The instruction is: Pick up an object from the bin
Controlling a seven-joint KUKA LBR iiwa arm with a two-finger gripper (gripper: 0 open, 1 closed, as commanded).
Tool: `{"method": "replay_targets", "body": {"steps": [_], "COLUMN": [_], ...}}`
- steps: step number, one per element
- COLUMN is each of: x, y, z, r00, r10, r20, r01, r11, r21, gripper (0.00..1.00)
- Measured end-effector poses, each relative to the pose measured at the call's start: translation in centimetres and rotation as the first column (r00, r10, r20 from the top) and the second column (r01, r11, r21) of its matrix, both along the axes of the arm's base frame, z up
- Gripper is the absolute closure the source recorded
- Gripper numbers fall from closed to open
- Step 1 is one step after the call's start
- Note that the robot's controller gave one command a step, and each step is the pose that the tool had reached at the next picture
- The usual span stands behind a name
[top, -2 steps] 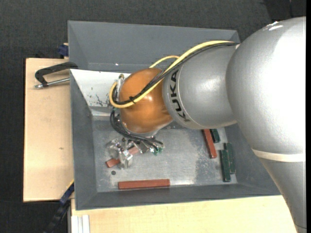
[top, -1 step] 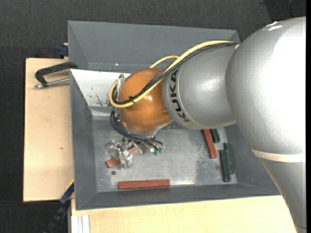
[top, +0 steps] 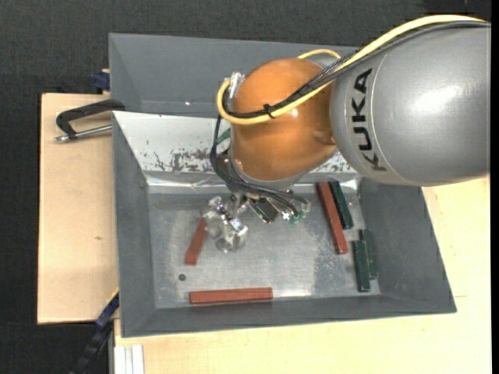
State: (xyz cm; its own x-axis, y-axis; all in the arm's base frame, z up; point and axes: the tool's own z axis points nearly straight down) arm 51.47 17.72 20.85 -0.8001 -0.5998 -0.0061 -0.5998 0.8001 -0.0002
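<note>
My gripper (top: 228, 226) hangs low over the middle-left of the bin floor, under the arm's orange cover. A short red-brown stick (top: 196, 244) lies tilted just to its left, close to it or touching; which, I cannot tell. A long red-brown bar (top: 231, 295) lies flat along the front wall, below the gripper and apart from it. Nothing visible is held.
On the right side lie a red stick (top: 333, 220), a dark green stick (top: 341, 203) beside it and two more dark green sticks side by side nearer the front. A small dark speck (top: 182, 278) sits on the floor at front left. The arm covers the bin's back middle.
</note>
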Motion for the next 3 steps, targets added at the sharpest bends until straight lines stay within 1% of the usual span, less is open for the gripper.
{"method": "replay_targets", "body": {"steps": [1,2,3], "x": [0.0,0.0,0.5], "y": [0.0,0.0,0.1], "z": [0.0,0.0,-3.5], "r00": [1.0,1.0,0.995], "r10": [0.0,0.0,0.101], "r20": [-0.001,-0.001,0.001], "r01": [0.0,0.0,-0.101], "r11": [1.0,1.0,0.995], "r21": [0.0,0.0,-0.001], "gripper": [0.0,0.0,0.0]}}
